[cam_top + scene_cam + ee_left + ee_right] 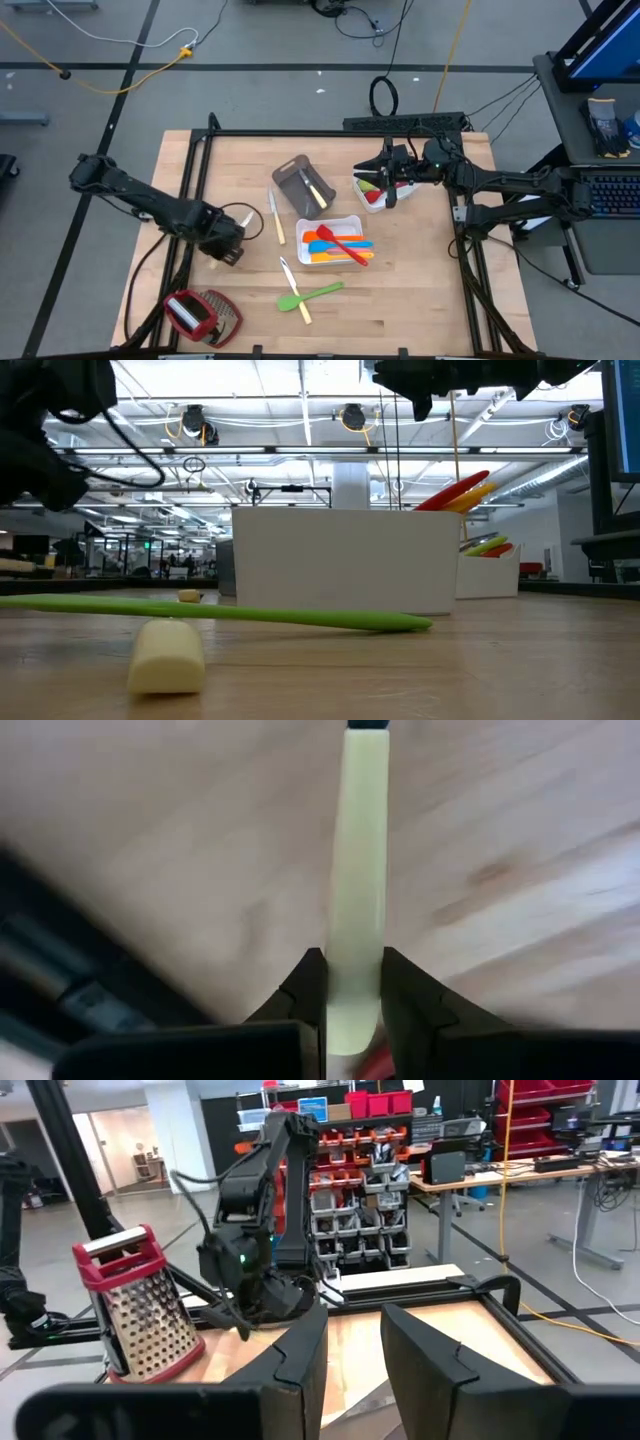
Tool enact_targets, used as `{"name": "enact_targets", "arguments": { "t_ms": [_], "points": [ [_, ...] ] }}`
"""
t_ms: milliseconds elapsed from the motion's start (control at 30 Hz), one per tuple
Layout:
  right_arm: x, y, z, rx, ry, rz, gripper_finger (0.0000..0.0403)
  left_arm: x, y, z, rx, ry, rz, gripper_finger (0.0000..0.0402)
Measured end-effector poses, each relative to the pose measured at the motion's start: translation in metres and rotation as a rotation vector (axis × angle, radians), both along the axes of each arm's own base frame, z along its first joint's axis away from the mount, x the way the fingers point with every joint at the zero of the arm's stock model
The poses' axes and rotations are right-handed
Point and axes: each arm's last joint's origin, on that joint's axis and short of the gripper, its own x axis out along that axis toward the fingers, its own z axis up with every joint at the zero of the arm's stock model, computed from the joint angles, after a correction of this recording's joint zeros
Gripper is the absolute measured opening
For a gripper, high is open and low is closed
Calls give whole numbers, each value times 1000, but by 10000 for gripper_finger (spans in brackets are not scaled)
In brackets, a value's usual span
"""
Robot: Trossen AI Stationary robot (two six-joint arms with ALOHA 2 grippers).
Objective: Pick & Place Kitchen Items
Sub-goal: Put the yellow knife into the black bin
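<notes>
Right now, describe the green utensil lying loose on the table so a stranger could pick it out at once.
Start at the white rectangular tray of red, orange and blue utensils in the middle of the wooden table. Just nearer the front edge lies the green spatula, across the top of a pale-handled metal knife. It is the only green item outside a tray.

Bare counter [420,300] lies open right of the green spatula [318,294]. Beyond it the white tray [305,233] blocks passage; the grater [200,314] stands to its left.
</notes>
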Motion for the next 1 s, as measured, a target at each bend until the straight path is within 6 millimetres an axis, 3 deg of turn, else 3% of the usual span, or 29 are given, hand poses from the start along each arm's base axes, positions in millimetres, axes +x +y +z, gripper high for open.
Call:
{"name": "enact_targets", "arguments": {
  "t_ms": [233, 367, 700, 867, 1000],
  "points": [
    [0, 0, 0, 52, 1, 0, 89, -9, 5, 22, -11, -193, 84, 52],
    [0, 0, 0, 59, 1, -7, 89, -5, 7, 38, -18, -409, 170, 52],
    [0, -1, 0, 63, -1, -47, 89, 28, 15, 77, -121, -922, 462, 52],
    [0, -1, 0, 48, 3, -45, 89, 44, 17, 82, -237, -973, 628, 52],
    [0, -1, 0, 49, 0, -45, 89, 60, 18, 76, -285, -939, 758, 52]
  ]
}}
